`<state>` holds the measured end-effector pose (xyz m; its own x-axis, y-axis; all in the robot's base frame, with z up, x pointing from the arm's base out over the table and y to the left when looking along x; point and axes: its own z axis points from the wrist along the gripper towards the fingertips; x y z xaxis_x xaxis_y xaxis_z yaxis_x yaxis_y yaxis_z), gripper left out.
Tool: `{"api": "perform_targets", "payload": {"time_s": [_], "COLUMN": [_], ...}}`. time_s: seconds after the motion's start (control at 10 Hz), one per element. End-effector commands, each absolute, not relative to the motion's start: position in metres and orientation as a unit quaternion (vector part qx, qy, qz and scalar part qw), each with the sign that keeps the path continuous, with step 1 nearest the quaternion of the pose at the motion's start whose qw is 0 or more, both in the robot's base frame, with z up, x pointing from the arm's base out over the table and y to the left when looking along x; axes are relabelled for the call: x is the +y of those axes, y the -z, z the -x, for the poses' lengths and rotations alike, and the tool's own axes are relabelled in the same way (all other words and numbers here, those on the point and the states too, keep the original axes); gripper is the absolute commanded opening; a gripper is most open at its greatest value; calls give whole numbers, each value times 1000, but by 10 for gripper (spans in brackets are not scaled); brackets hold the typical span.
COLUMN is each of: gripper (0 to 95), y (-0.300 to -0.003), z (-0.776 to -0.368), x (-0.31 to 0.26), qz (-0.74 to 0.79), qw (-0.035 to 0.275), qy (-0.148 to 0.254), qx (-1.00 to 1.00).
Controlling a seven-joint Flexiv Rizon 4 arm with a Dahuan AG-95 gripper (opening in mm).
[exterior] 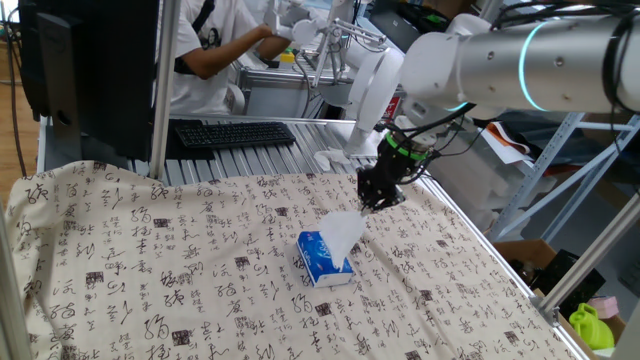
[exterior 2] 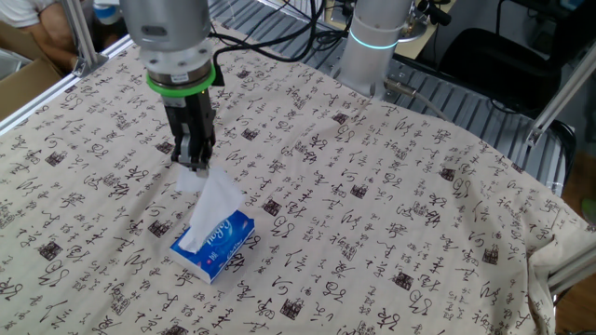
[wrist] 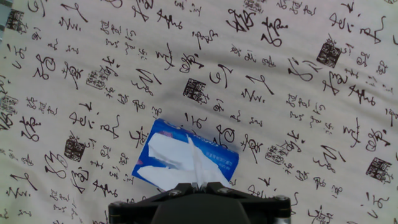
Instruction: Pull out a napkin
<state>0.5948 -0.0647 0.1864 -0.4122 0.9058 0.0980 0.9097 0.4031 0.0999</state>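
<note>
A white napkin (exterior: 343, 232) stretches up from the slot of the blue-and-white tissue pack (exterior: 322, 263) that lies on the patterned cloth. My gripper (exterior: 379, 201) is above and to the right of the pack, shut on the napkin's top end. In the other fixed view the gripper (exterior 2: 194, 164) pinches the napkin (exterior 2: 212, 207) above the pack (exterior 2: 222, 247). In the hand view the napkin (wrist: 177, 158) runs from the pack (wrist: 221, 160) up into the closed fingers (wrist: 200, 185). The napkin's lower end still sits in the pack.
A cloth with black calligraphy (exterior: 150, 290) covers the table. A black keyboard (exterior: 233, 132) and white wads (exterior: 331, 158) lie behind it on the metal table. A person sits at the back left. The table's right edge (exterior: 490, 250) is near.
</note>
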Motion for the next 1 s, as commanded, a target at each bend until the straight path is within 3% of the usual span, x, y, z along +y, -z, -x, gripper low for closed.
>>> {"api": "perform_targets", "payload": {"time_s": [0.1,1.0], "gripper": [0,0], "y": [-187,-176], "z": [-591,-563], "x": [-59,13], "qz": [548,588], "qw": [17,18], "qy": [83,67], "qx": [-832,-806]}}
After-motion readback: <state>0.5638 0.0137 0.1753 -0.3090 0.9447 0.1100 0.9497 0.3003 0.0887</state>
